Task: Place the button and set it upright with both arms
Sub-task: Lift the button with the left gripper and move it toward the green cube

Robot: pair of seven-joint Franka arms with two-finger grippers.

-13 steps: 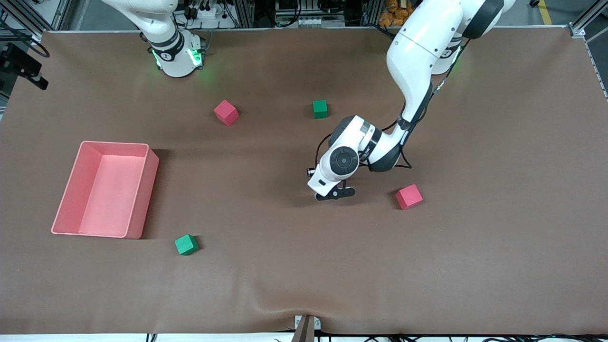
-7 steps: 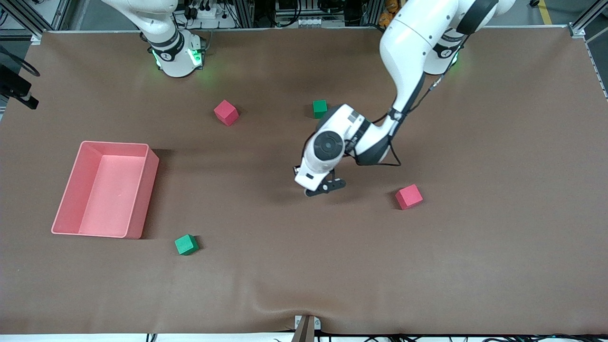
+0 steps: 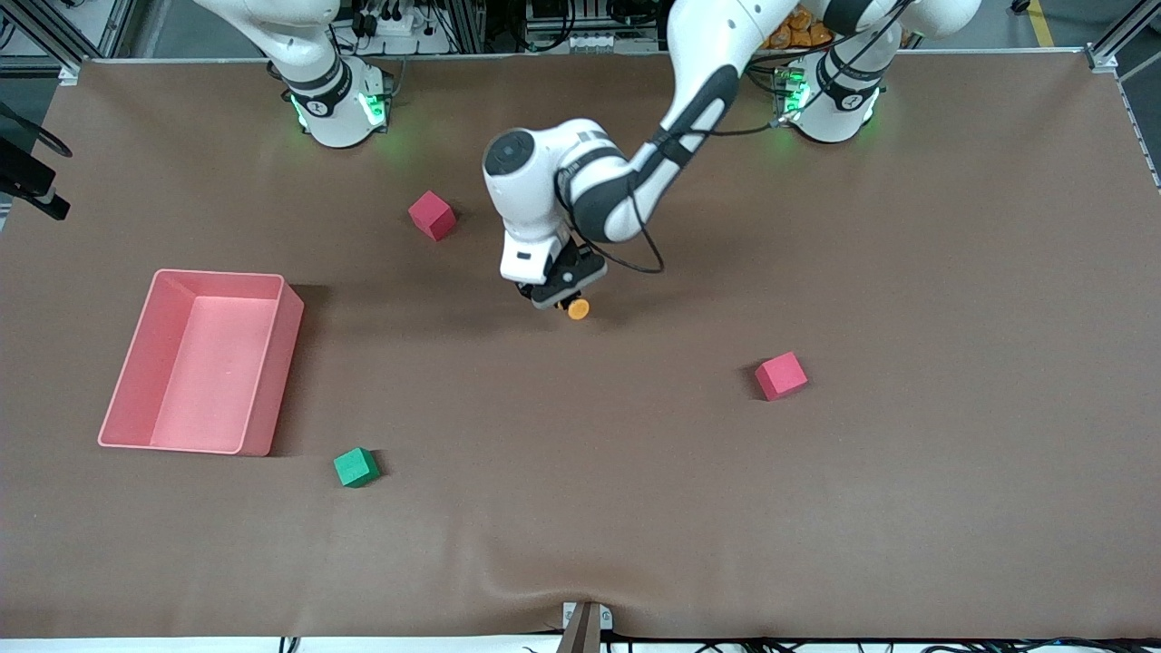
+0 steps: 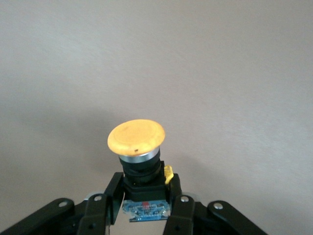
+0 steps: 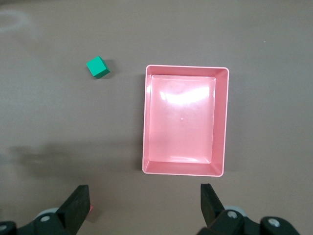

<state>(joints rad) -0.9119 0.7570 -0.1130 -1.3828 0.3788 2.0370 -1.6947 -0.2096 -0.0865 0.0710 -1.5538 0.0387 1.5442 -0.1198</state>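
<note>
Left tool (image 3: 564, 292): clamped tight on the button (image 3: 578, 309), hanging over bare tabletop (image 3: 907, 508) near the middle.
Button: round orange cap (image 4: 136, 137) on a silvery collar and a black blocky body, pinched between the fingers (image 4: 177, 208); a bit of blue circuit board shows under the body.
Right tool (image 5: 144, 208): fingers spread wide and holding nothing, up over the pink bin (image 5: 186, 120), waiting.
Round about: the nearest red cube (image 3: 432, 215) sits toward the right arm's end; another red cube (image 3: 781, 375) and a green cube (image 3: 356, 467) lie nearer the front camera.
Hard to see: the right arm past its base is cut off at the front view's edge.
</note>
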